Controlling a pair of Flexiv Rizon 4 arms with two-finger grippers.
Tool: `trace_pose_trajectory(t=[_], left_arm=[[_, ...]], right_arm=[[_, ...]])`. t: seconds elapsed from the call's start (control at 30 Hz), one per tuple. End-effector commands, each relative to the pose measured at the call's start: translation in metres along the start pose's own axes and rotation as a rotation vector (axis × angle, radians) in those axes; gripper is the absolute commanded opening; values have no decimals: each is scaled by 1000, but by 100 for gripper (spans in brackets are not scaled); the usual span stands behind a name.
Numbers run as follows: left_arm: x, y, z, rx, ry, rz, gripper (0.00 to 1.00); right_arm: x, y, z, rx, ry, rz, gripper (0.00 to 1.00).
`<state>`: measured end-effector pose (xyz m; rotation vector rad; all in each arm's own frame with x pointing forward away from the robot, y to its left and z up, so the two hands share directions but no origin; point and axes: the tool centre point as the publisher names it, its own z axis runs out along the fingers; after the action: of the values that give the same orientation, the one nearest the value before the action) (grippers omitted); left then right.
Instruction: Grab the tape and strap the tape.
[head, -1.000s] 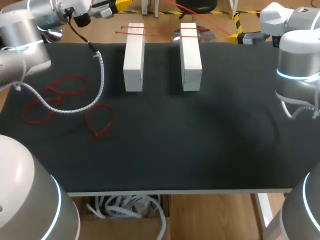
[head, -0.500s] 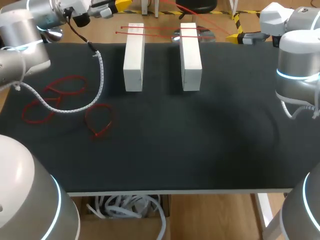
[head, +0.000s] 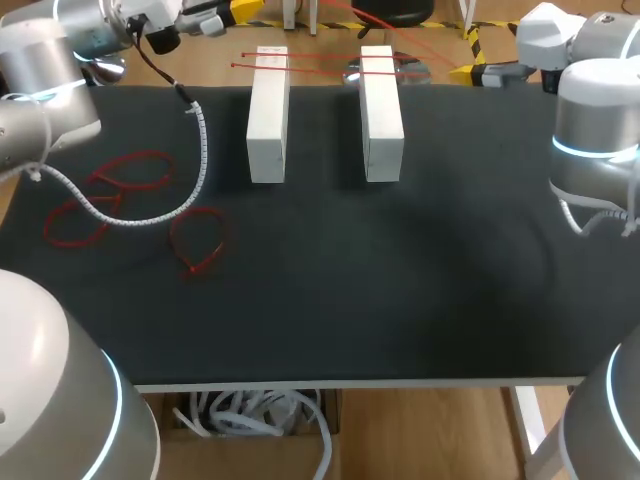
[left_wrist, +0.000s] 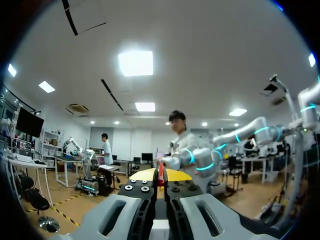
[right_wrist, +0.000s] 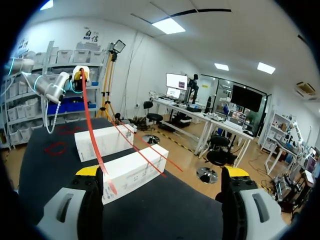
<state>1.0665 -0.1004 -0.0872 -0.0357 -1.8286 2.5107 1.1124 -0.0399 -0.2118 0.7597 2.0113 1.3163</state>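
**Tape gripped on the left, right claw not yet on it**

- Left claw (head: 232, 10): fingers pressed together, clamped on the red tape (right_wrist: 90, 120), a thin strip standing up between the tips. It is held high, beyond the far edge of the table (head: 400, 280).
- Spare red loops (head: 120, 185) lie flat on the table, well below and apart from this claw.
- From the left claw the tape runs out slack over the far ends of the two white boxes (head: 268, 115) toward the right claw.
- Right claw (right_wrist: 162, 172): fingers wide apart, gripping nothing. The tape comes down just inside one finger; touching or not, cannot tell. The boxes sit just ahead of this claw.
- Step, as I judge it: the grab is done and the strapping over the boxes is under way.
- Next move likely calls for the right claw to centre the strip between its fingers and close, pulling the line taut and clear of the box corners.
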Motion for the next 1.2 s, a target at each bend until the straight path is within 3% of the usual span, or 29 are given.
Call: trace_pose_trajectory(t=[0.03,0.3,0.47,0.6,0.67,0.7,0.77,1.0,1.2], left_arm=[[1,-1,1,-2,-3,-1,0],[1,-1,1,-2,-3,-1,0],[1,-1,1,-2,-3,-1,0],[1,-1,1,-2,-3,-1,0],[1,-1,1,-2,-3,-1,0],[1,-1,1,-2,-3,-1,0],[1,-1,1,-2,-3,-1,0],[1,-1,1,-2,-3,-1,0],[1,-1,1,-2,-3,-1,0]], right_arm=[[9,-3,-1,-9,-20,-11,100],[15,4,-14,17,-172,2,100],[22,13,-20,-30,-231,8,100],[26,19,-24,-144,-284,51,100],[28,23,-30,-277,-306,102,100],[28,23,-31,-269,-311,100,100],[30,25,-35,-373,-338,172,100],[35,27,-43,-526,-351,405,100],[36,34,-48,-599,-353,496,100]])
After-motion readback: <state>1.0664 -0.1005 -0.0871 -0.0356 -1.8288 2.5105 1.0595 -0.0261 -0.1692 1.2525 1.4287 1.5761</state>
